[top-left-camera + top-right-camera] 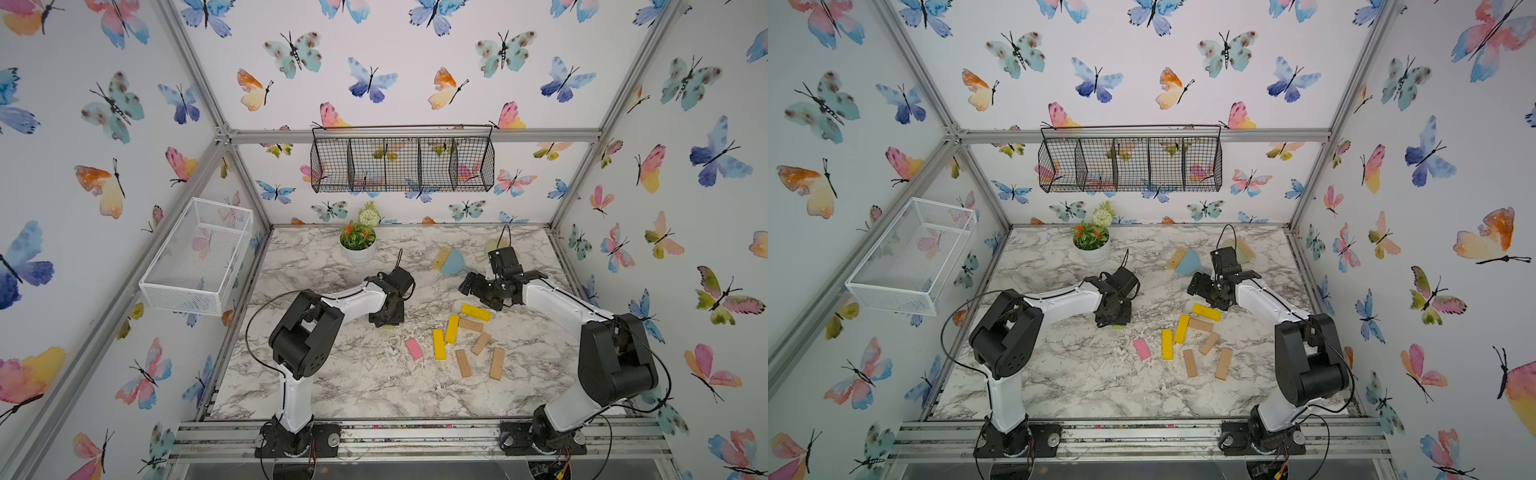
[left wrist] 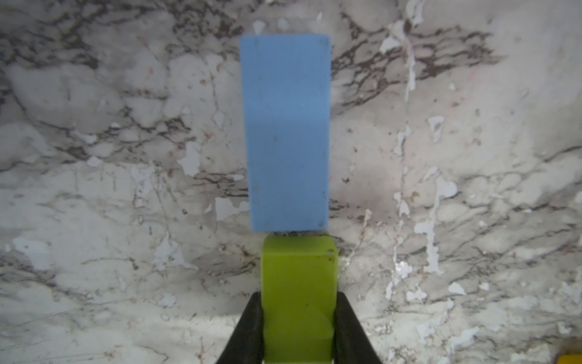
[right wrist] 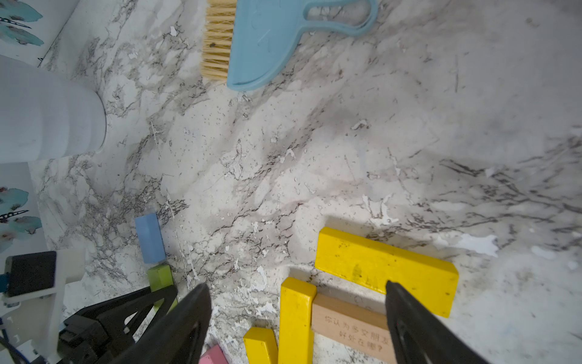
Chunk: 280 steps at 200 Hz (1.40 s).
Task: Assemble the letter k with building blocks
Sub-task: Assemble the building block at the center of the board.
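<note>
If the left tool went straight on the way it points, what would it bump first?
Probably the table top: the left tool points almost straight down. It grips the green block, whose far end almost touches the blue block in the left wrist view.

The green block (image 2: 299, 283), clamped in the left gripper (image 2: 297, 294), lies end to end with a flat blue block (image 2: 286, 132) back-left of the pink block (image 1: 414, 348), while yellow blocks (image 1: 476, 312) and tan blocks (image 1: 497, 363) lie scattered flat on its right.
</note>
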### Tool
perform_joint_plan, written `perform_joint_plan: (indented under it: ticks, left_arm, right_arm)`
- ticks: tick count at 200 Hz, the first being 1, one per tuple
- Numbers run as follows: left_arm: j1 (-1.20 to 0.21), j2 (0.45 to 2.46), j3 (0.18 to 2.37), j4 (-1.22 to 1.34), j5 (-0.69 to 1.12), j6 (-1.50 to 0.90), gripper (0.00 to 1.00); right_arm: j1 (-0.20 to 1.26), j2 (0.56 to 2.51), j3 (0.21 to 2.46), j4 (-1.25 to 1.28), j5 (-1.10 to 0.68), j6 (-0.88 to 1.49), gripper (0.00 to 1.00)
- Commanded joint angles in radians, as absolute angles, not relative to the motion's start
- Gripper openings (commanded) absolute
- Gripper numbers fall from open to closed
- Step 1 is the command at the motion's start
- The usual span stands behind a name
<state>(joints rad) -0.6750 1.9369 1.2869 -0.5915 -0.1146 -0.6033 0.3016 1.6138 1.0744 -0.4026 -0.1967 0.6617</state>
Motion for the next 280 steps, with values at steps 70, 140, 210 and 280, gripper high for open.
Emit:
perform_joint_plan:
  ticks: [70,140,210,280]
  left_arm:
    - [-0.654,1.970,1.307,-0.606,-0.131,-0.609,0.29]
    - [-0.653,1.979,1.308,-0.597,-0.120,-0.603,0.29]
    - [-0.652,1.979,1.310,-0.596,-0.111,-0.586,0.34]
    - [-0.653,1.961,1.312,-0.594,-0.100,-0.568,0.43]
  right_arm:
    - [0.299,1.626,1.052,-0.393,-0.211,0.669,0.88]
    - [0.299,1.629,1.046,-0.390,-0.216,0.670,0.88]
    - [0.299,1.627,1.043,-0.390,-0.212,0.673,0.88]
    - [0.299,1.608,1.032,-0.373,-0.219,0.662,0.93]
